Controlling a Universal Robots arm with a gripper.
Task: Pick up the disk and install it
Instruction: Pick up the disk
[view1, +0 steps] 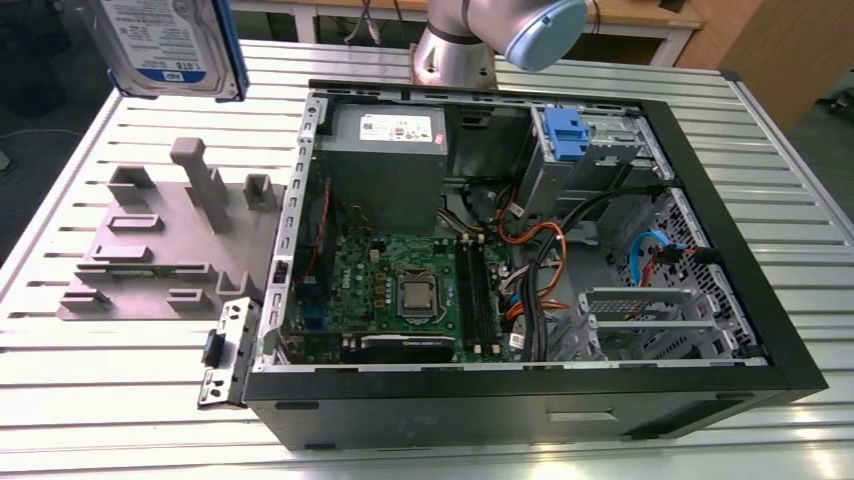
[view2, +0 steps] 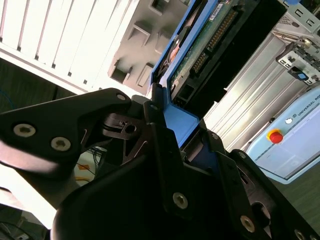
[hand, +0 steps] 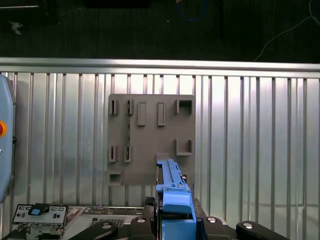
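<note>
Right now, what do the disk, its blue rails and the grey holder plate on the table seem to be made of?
Of the disk, the silver-grey casing around a glossy printed label looks like metal. Its blue rails look like moulded plastic: even colour, slight sheen. The grey holder plate is matte with blocky posts and pockets, probably plastic, though painted metal cannot be excluded.
</note>
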